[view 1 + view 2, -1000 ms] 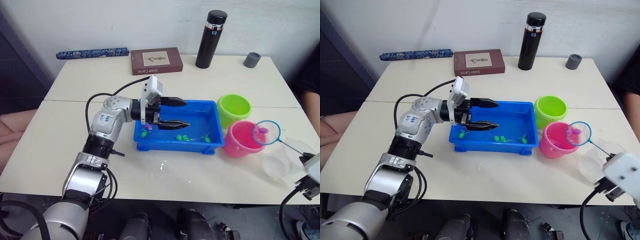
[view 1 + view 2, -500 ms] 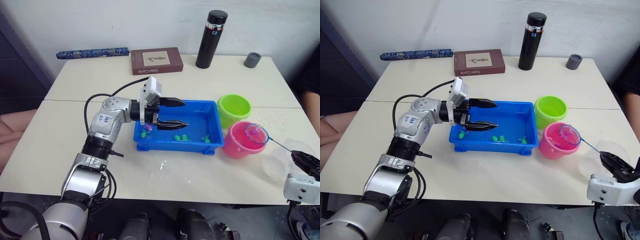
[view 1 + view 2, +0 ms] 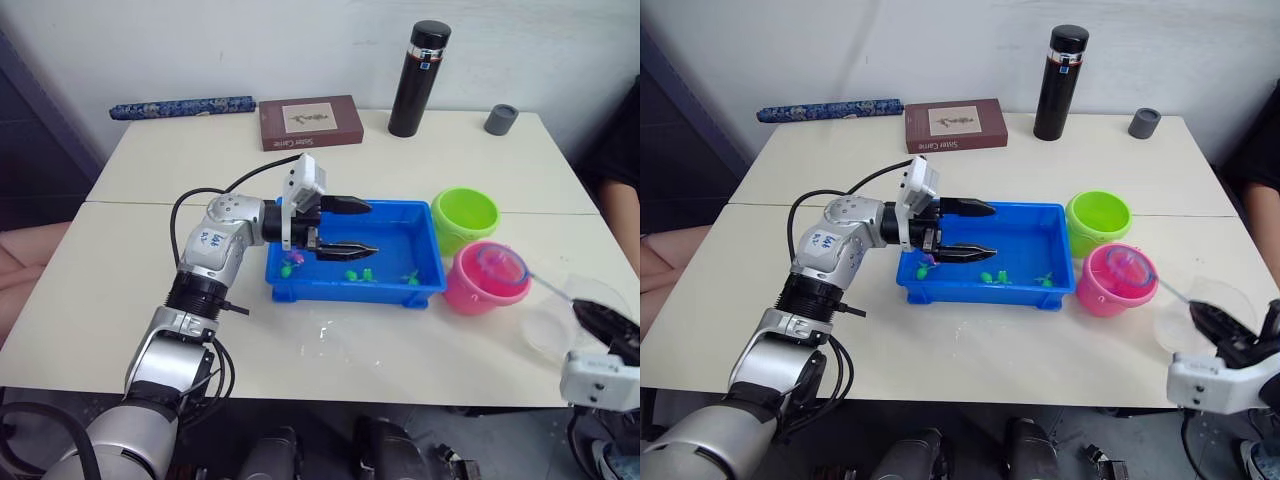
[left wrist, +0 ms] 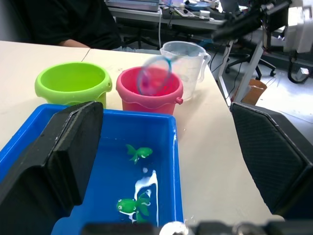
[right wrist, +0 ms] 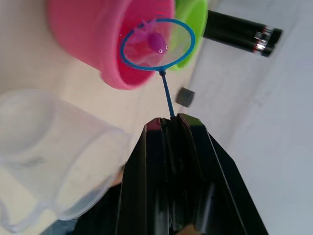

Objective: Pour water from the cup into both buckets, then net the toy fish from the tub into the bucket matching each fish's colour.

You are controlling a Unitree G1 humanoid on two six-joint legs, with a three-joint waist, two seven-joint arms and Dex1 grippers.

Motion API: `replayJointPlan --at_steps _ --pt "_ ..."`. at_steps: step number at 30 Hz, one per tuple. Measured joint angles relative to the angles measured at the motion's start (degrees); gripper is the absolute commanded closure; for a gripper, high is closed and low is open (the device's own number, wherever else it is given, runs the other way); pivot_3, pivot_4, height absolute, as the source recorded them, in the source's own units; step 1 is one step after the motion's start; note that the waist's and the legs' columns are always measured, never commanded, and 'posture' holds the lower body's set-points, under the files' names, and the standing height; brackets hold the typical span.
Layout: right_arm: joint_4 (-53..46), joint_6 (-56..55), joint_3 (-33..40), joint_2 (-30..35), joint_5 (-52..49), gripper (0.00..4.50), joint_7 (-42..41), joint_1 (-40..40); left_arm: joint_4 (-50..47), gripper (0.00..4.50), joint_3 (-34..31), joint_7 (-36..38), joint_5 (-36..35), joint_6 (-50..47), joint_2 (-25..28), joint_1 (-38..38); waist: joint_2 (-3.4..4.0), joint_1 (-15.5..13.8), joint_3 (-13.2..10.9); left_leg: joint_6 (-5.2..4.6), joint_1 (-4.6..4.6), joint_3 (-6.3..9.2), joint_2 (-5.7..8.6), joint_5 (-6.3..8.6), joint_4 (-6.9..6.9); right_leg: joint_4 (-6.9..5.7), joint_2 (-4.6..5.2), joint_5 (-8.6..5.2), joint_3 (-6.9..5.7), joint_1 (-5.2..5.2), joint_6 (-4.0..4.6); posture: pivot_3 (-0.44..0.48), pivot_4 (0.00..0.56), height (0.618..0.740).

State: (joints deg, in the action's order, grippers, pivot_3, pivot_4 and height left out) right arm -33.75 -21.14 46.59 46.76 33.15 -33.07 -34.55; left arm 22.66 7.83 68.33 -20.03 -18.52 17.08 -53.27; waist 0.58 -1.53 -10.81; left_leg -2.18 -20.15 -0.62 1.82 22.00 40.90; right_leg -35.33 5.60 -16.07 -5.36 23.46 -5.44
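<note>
Our left gripper hangs over the tub with its fingers spread and nothing between them; green fish lie just beyond its tips. Since a second ago the net, then raised past the pink bucket, has dropped over the bucket's mouth, so we judge the pink fish ready to tip out. Its handle runs from the hoop back towards our right gripper, which looks clamped on it. The cup stands beside that gripper.

cream table, white wall
</note>
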Motion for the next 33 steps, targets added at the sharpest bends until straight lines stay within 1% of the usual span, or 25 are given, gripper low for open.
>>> replayJointPlan --at_steps 3,8,12,16,18,20,22,26,28,31,33 --pt "0.02 -0.90 -0.63 0.42 -0.32 4.50 -1.63 -0.57 0.32 0.02 -0.02 0.01 0.12 0.39 -0.18 0.00 0.00 -0.18 0.00 0.02 -0.01 0.05 -0.10 0.01 -0.04 -0.06 -0.02 -0.02 -0.08 0.01 0.04 0.000 0.150 0.740" --pt "0.14 -0.93 -0.05 0.19 1.03 4.50 -1.11 1.85 0.54 0.02 -0.02 0.01 0.21 0.95 -0.40 0.00 0.00 -0.07 0.00 0.01 -0.01 0.01 -0.03 0.00 0.02 -0.10 -0.01 -0.02 -0.03 0.01 0.03 0.000 0.150 0.740" --pt "0.23 -2.44 -1.48 0.10 -0.18 4.50 -2.87 -0.16 0.56 0.02 -0.02 0.01 0.24 1.06 -0.43 0.00 0.01 -0.14 0.00 0.01 -0.02 0.02 -0.03 0.00 -0.02 -0.09 -0.02 -0.02 -0.06 0.02 0.04 0.000 0.150 0.740" --pt "1.15 -0.97 0.06 0.28 0.02 4.50 -2.44 3.53 0.61 0.02 -0.05 0.00 0.28 1.12 -0.45 0.00 0.00 0.02 0.00 -0.01 0.01 0.00 -0.01 -0.01 0.05 -0.13 0.01 -0.01 -0.01 0.00 0.02 0.000 0.150 0.740" --pt "1.25 -1.35 0.39 1.46 -1.39 4.50 -3.82 3.03 0.61 0.02 -0.05 0.00 0.30 1.13 -0.61 0.00 0.00 0.00 0.00 0.01 0.03 0.01 -0.09 0.00 -0.02 -0.13 -0.01 -0.02 -0.01 0.02 0.05 0.000 0.150 0.740" --pt "1.20 -2.53 -1.84 1.68 -2.32 4.50 -5.57 0.53 0.64 0.02 -0.06 -0.02 0.33 1.14 -0.53 0.00 -0.01 -0.22 -0.01 0.02 -0.01 0.09 -0.13 0.00 -0.03 -0.11 -0.03 -0.04 -0.11 0.01 0.08 0.000 0.150 0.740" --pt "1.18 -2.99 -3.88 1.05 -1.69 4.50 -6.01 0.21 0.65 0.02 -0.07 -0.04 0.35 1.14 -0.51 0.00 0.01 -0.13 0.00 0.00 -0.03 0.02 -0.02 0.00 0.00 -0.14 -0.03 -0.04 -0.07 0.02 0.08 0.000 0.150 0.740" --pt "1.42 -1.01 -0.95 1.38 1.13 4.50 -4.09 5.48 0.65 0.02 -0.06 -0.05 0.36 1.15 -0.76 0.00 0.00 0.14 -0.01 -0.10 0.00 -0.08 0.07 -0.03 0.08 -0.12 0.03 0.05 0.08 -0.01 -0.06 0.000 0.150 0.740" --pt "1.60 -0.60 0.27 2.00 1.67 4.50 -3.59 6.70 0.66 0.02 -0.06 -0.05 0.36 1.18 -0.76 0.00 0.00 0.06 0.00 -0.09 0.02 -0.06 0.01 -0.03 0.05 -0.13 0.05 0.03 0.08 0.01 -0.04 0.000 0.150 0.740" --pt "1.69 -2.25 0.41 2.00 0.94 4.50 -3.99 5.18 0.87 0.02 -0.07 -0.05 0.40 1.35 -0.64 0.00 0.01 -0.22 0.00 -0.03 -0.01 0.01 -0.04 -0.01 -0.01 -0.13 -0.01 -0.01 -0.03 0.03 0.03 0.000 0.150 0.740" --pt "1.54 -3.47 -1.54 1.87 -1.02 4.50 -5.79 1.88 0.91 0.02 -0.07 -0.05 0.41 1.65 -0.66 0.00 0.00 -0.29 -0.01 -0.03 -0.02 0.01 -0.03 -0.01 -0.01 -0.09 -0.04 -0.01 -0.05 0.01 0.03 0.000 0.150 0.740"
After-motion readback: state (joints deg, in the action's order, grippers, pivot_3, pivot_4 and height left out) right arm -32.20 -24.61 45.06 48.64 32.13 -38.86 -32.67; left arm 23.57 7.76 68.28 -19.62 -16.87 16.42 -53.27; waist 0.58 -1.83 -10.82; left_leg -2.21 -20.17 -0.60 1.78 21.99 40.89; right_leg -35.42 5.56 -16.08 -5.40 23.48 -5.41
